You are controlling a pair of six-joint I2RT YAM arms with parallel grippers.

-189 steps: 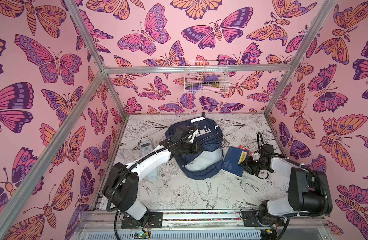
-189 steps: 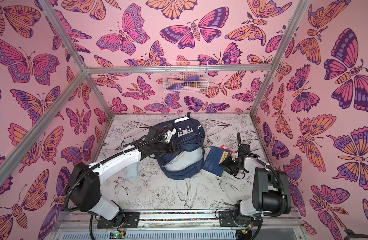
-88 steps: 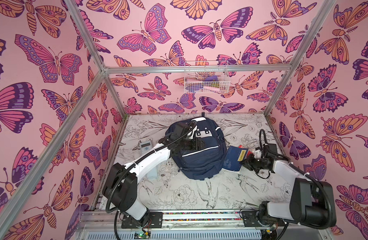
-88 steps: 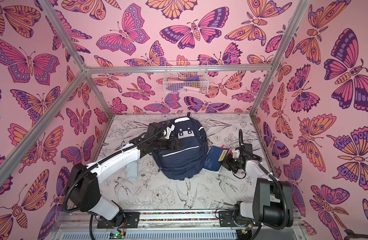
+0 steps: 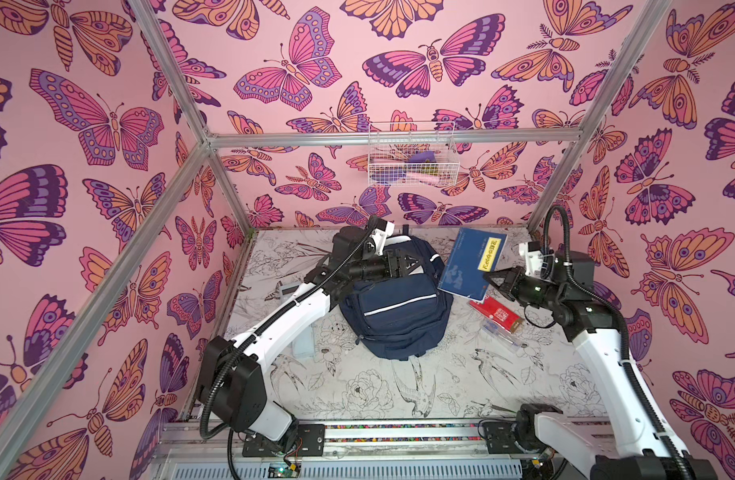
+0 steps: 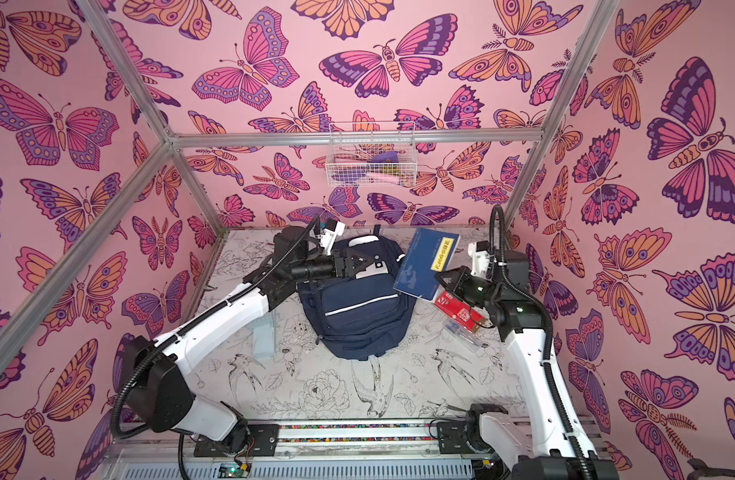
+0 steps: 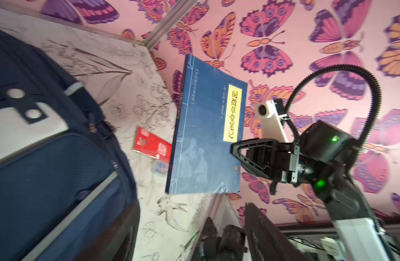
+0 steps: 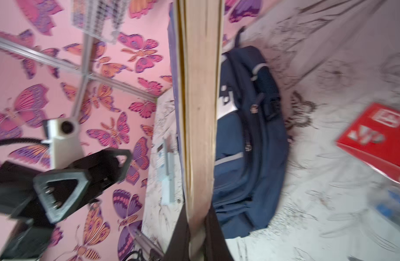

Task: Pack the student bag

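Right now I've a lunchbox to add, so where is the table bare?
Barest: the wide strip between the backpack and the front rail. Crowded: right of the backpack, where the red book and clear pen box lie by the right hand holding the blue book.

Pink butterfly walls [image 5: 241, 45] stood in a metal frame [image 5: 295, 140]; a wire basket [image 5: 411, 156] hung behind; the floor [image 5: 382, 395] bore inked flowers.
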